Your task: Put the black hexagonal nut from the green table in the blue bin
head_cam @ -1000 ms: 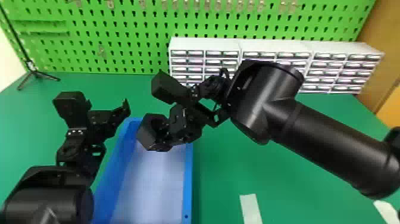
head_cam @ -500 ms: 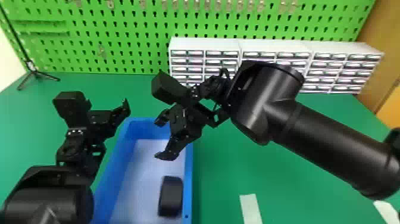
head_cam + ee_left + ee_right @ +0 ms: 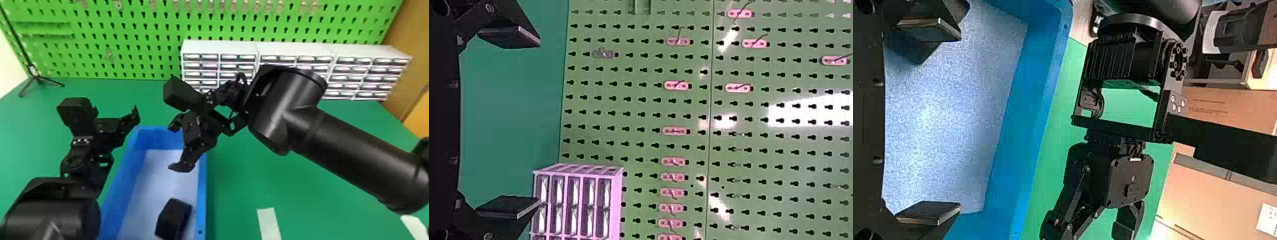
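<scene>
The black hexagonal nut (image 3: 174,217) is located inside the blue bin (image 3: 201,191), near the bin's right wall. The right claw (image 3: 178,146) is positioned above the bin, beyond the nut; its fingers are spread and apart from the nut. The left claw (image 3: 115,121) is positioned beside the bin's left wall, fingers likewise spread. The bin rests on the green surface (image 3: 303,191).
</scene>
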Robot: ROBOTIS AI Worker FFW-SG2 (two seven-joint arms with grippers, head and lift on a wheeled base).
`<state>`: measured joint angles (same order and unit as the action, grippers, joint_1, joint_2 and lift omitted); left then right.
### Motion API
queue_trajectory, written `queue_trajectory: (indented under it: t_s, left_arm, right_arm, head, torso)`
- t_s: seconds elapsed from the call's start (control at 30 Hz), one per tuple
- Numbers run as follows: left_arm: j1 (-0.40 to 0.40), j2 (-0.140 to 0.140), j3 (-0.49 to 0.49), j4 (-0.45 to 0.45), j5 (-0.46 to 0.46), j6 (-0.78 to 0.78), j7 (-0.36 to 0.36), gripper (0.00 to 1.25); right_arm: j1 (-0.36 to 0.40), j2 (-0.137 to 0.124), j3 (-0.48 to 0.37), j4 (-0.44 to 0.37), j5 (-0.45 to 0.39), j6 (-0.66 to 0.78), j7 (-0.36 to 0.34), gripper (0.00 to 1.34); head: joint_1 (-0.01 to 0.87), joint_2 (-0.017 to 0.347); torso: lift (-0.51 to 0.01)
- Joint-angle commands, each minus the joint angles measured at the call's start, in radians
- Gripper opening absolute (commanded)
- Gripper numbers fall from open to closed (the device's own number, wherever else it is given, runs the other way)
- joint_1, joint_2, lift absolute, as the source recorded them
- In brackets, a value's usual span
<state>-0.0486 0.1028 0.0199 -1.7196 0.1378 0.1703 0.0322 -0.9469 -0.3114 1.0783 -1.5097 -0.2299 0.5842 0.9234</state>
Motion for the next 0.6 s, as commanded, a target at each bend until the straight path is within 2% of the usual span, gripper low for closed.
queue_trajectory:
  t_s: [0.0, 0.27, 0.57]
  left_arm:
    - [0.001, 0.000, 0.000, 0.000, 0.000, -0.002, 0.000, 1.09]
    - [0.000, 0.000, -0.002, 0.000, 0.000, 0.000, 0.000, 1.09]
    - [-0.002, 0.000, -0.003, -0.002, 0.000, 0.000, 0.000, 1.09]
  right_arm:
    - [0.005, 0.000, -0.006, -0.001, -0.002, -0.003, 0.000, 1.23]
    - [0.048, -0.003, -0.101, 0.005, -0.009, -0.009, 0.005, 1.23]
    - [0.103, 0.018, -0.219, 0.043, -0.011, -0.007, 0.040, 1.23]
  head:
    - [0.683, 0.028]
    - [0.683, 0.028]
    - [0.683, 0.028]
  torso:
    - [-0.096]
    - [-0.096]
    - [-0.096]
